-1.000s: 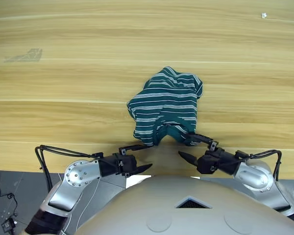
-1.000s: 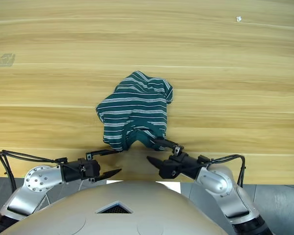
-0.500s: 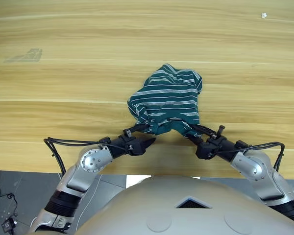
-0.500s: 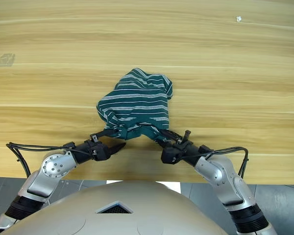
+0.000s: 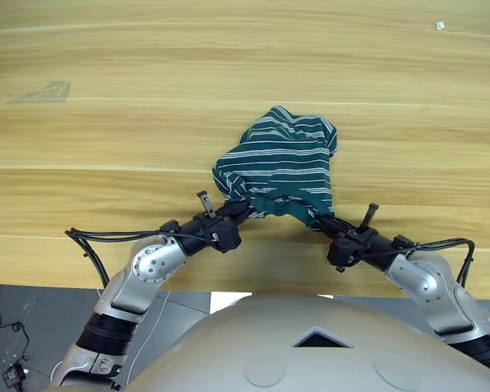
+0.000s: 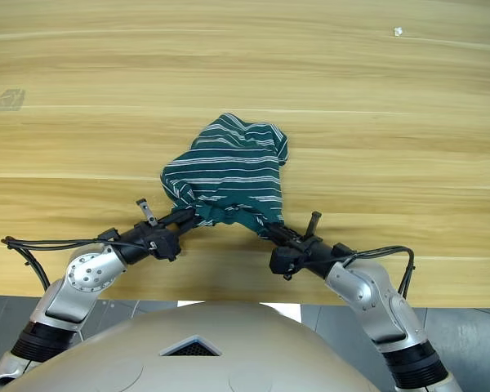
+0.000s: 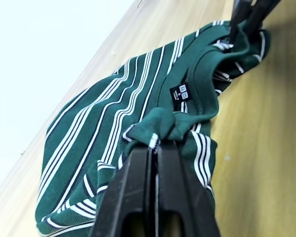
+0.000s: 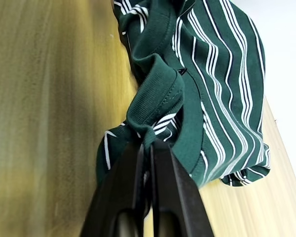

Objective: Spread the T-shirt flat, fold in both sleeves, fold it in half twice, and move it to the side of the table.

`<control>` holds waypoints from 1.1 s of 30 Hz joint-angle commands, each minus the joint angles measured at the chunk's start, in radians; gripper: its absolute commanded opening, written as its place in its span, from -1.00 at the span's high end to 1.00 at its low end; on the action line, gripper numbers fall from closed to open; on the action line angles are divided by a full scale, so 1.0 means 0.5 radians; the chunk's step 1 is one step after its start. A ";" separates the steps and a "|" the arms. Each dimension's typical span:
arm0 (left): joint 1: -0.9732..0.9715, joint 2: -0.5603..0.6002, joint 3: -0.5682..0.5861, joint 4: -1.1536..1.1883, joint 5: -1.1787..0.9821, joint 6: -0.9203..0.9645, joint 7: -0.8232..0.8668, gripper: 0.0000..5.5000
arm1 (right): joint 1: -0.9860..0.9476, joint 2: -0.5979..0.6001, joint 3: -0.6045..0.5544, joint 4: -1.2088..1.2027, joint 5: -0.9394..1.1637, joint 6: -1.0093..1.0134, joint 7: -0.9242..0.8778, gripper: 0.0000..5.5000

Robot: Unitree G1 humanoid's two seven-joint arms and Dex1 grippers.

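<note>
A dark green T-shirt with white stripes lies bunched in a heap on the wooden table, near its front edge. My left gripper is shut on the near left edge of the T-shirt, pinching a fold of cloth by the collar. At the near right edge of the heap my right gripper is shut on the T-shirt, its fingers closed over the ribbed collar. Both grippers sit low over the table, a short span apart.
The table stretches wide and bare to the left, right and far side of the heap. A small white scrap lies at the far right, and a faint grey mark at the far left. The table's front edge runs just behind the grippers.
Both grippers moved forward from the table's front edge to the T-shirt's collar and closed on it. The cloth's near edge has been gathered and drawn slightly apart.
</note>
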 commanded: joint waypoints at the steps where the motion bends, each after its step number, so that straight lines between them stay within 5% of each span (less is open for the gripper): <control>1: -0.033 -0.027 0.037 -0.019 -0.152 0.026 -0.017 1.00 | 0.042 -0.030 -0.095 -0.121 0.190 -0.052 0.005 1.00; 6: -0.061 -0.008 0.194 -0.113 -0.702 0.190 -0.156 1.00 | 0.032 -0.055 -0.436 -0.410 0.822 -0.055 0.055 1.00; 13: -0.204 0.097 0.715 -0.245 -1.651 0.530 -0.401 1.00 | -0.150 -0.110 -0.986 -0.369 1.375 -0.006 0.109 1.00; 17: -0.127 0.187 0.899 -0.409 -2.018 0.684 -0.651 1.00 | -0.201 -0.120 -1.111 -0.424 1.532 -0.003 0.176 1.00; 21: -0.451 0.184 0.910 -0.351 -1.997 0.843 -0.580 1.00 | -0.499 -0.205 -1.092 -0.353 1.465 0.030 0.235 1.00; 24: -1.042 0.163 0.669 0.112 -1.599 0.956 -0.536 1.00 | -1.009 -0.264 -0.860 -0.033 1.309 0.035 0.359 1.00; 27: -2.140 0.035 0.478 1.330 -1.130 0.908 -0.390 1.00 | -2.041 -0.196 -0.552 0.965 0.979 -0.044 0.460 1.00; 30: -3.359 0.068 0.539 2.390 -0.932 0.817 0.073 1.00 | -3.387 -0.226 -0.250 2.322 0.254 -0.012 -0.279 1.00; 33: -4.019 0.206 0.739 2.568 -1.103 0.747 0.156 1.00 | -4.019 -0.379 -0.297 2.609 0.120 0.037 -0.833 1.00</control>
